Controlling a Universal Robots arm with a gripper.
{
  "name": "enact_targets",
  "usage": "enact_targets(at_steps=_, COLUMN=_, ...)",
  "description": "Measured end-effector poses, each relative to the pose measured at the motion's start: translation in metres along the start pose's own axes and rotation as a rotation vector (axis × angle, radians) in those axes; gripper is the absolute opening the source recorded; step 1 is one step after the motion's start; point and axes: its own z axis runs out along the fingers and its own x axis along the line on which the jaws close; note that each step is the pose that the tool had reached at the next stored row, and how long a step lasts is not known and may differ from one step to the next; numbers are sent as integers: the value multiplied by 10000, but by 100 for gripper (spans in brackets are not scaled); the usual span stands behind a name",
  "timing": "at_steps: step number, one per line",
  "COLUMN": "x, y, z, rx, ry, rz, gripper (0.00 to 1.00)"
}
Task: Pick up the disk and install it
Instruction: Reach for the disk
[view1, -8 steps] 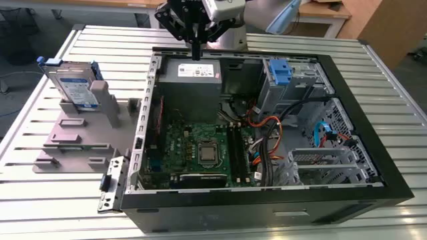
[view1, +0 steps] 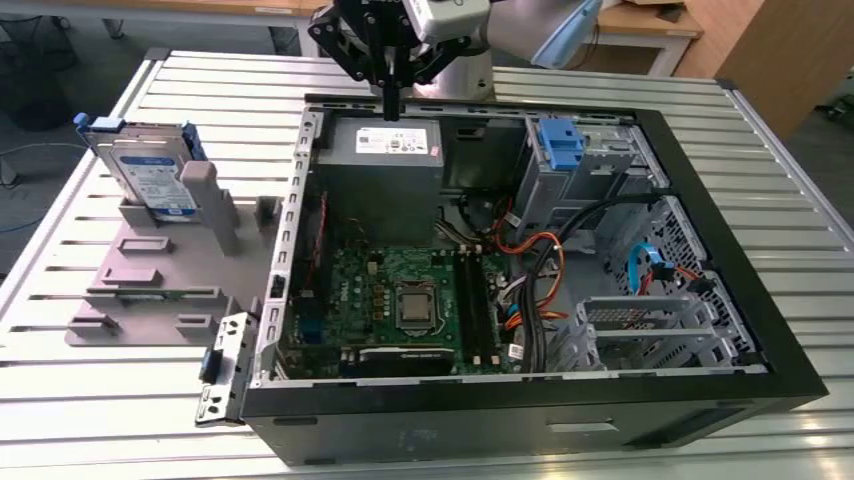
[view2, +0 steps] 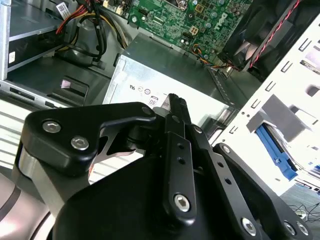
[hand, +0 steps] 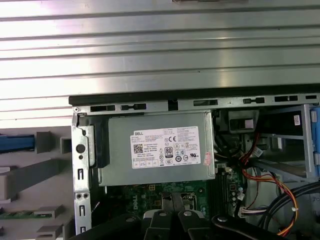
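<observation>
End effector hangs clenched on nothing, its fingers pressed together, just above the grey power-supply box at the far wall of the open computer case. The disk stands upright in a grey holder on the worktop, outside the case on the exterior view's left and well apart from the end effector. By my judgement neither the pick-up nor the install is done, so the whole task is left.

The arm holds its black pincer pointing straight down, fingers pressed together
</observation>
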Motion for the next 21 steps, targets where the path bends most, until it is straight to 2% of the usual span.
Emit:
enact_targets(at_steps=3, x=19, y=-2, z=-1, rx=0, ry=0, rz=0, gripper=11)
enact_targets(at_steps=14, x=24, y=-2, z=-1, rx=0, ry=0, rz=1, gripper=11)
enact_targets(at_steps=21, x=101, y=-8, z=-3, rx=0, ry=0, rz=0, gripper=11)
